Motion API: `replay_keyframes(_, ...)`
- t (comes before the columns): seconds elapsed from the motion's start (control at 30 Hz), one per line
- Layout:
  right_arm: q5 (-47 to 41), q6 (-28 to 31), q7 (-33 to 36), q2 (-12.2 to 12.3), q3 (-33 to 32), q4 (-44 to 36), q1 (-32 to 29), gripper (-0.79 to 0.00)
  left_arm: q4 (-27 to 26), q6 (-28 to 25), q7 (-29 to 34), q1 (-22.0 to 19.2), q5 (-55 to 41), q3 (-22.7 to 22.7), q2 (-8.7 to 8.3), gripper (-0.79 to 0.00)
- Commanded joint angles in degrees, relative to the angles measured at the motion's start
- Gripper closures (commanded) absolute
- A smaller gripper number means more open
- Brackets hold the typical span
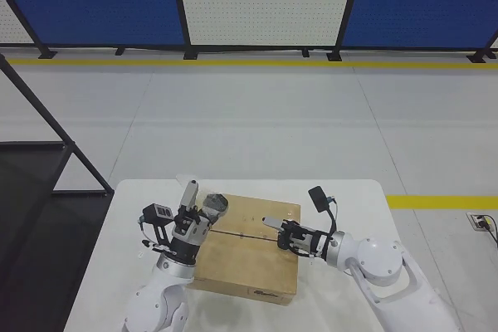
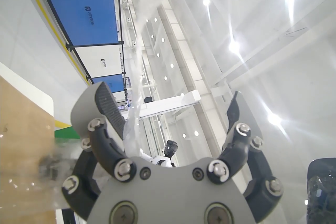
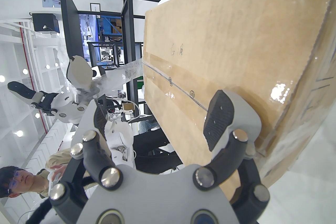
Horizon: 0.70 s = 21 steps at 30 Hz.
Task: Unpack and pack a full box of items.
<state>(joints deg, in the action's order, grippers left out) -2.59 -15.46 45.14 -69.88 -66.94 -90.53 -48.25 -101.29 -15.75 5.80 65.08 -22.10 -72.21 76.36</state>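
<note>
a black rack (image 1: 33,166) stands on the floor off the left side of the white surface (image 1: 349,195). blue and white partition panels (image 1: 100,21) line the far end of the room, and a yellow floor line (image 1: 448,202) runs off to the right.

the cardboard box (image 1: 245,257) sits in the middle of the surface with its flaps shut. a dark seam (image 3: 181,89) runs across its top from left to right, under glossy clear tape that also wraps down the right-hand end.

a strip of clear tape (image 2: 136,83) has lifted off the left end of the seam. it stretches through the air from the box's top edge to the left pincer (image 2: 170,99) and trails on past it, crumpled and twisted.

the left pincer is raised just beside the box's far left corner and points up and away from the surface. its fingers are spread wide. the strip clings to the ribbed pad of one finger (image 2: 110,109), and the other finger is well apart from it, so the strip is stuck on rather than pinched.

the right pincer (image 1: 270,222) comes in from the box's right side and lies low over the top, pointing left along the seam. its fingers are spread too, one above the other, with nothing between them. one dark pad is very close to the taped cardboard near the right-hand end, but i cannot tell whether it touches.
</note>
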Motion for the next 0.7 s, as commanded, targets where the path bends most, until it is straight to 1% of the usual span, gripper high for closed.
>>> replay_keyframes(0.0, 0.00, 0.00, 0.00, 0.00, 0.00, 0.00, 0.00, -0.785, 0.02, 0.03, 0.04, 0.05, 0.19, 0.25, 0.09, -0.785)
replay_keyframes(0.13, -0.24, 0.82, -1.65, 0.11, -0.59, -0.91, -1.57, -0.785, 0.15, 0.14, 0.09, 0.00, 0.41, 0.86, 0.31, -0.785)
replay_keyframes(0.67, -0.75, 1.61, -2.23, 1.17, -4.56, -4.23, -5.91, -0.785, 3.26, 1.72, 0.48, -1.97, 1.07, 3.45, 1.33, -0.785)
